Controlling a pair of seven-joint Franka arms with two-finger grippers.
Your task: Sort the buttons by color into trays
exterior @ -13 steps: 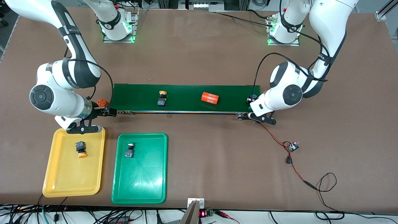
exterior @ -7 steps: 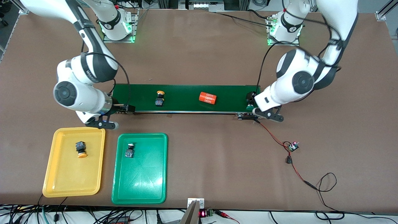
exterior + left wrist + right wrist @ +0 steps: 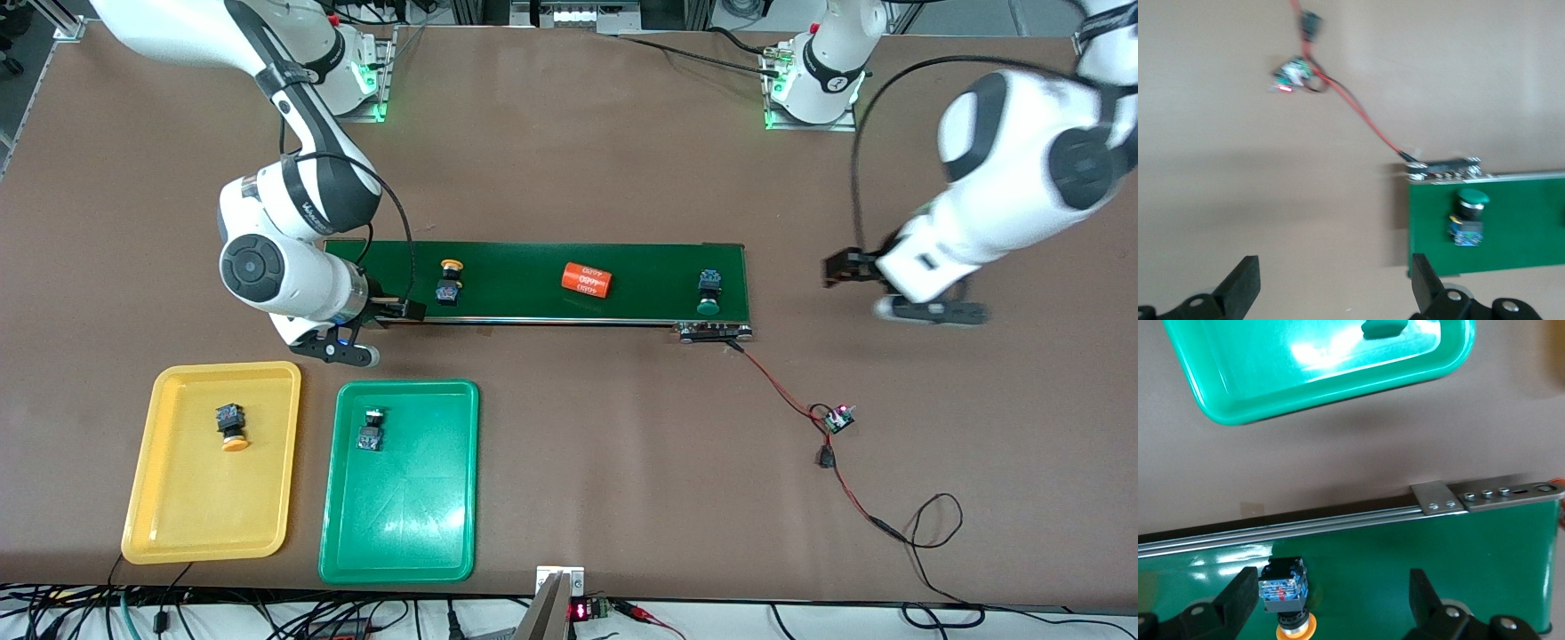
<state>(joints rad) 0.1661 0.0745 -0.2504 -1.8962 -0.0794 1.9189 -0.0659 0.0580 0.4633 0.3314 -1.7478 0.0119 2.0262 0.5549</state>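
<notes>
The brown worktop (image 3: 569,133) was flat and dull, like smooth board. The long dark-green belt (image 3: 533,281) looked smooth too, with a shiny metal rail along its near edge.

The biggest change was at the left arm's end. A second before, the left tool (image 3: 925,311) sat low over that end of the belt. Now it hung over bare worktop, well apart from the belt, with its black fingers spread wide and nothing between them. A green-capped button (image 3: 709,292) now lay alone on the belt there, so it seemed that button had just been let go and was waiting to be sorted.

The right tool (image 3: 342,348) had moved a little further along the belt at its other end. Its fingers were spread and empty, just beside a yellow-capped button (image 3: 448,281), which it would probably pick next.

Both trays were shallow, glossy plastic with round corners. The yellow tray held one yellow-capped button (image 3: 231,426), and the green tray (image 3: 400,533) held one green-capped button (image 3: 371,428). An orange cylinder (image 3: 587,281) lay mid-belt. The buttons were small, blocky black-and-blue bodies with round caps.
</notes>
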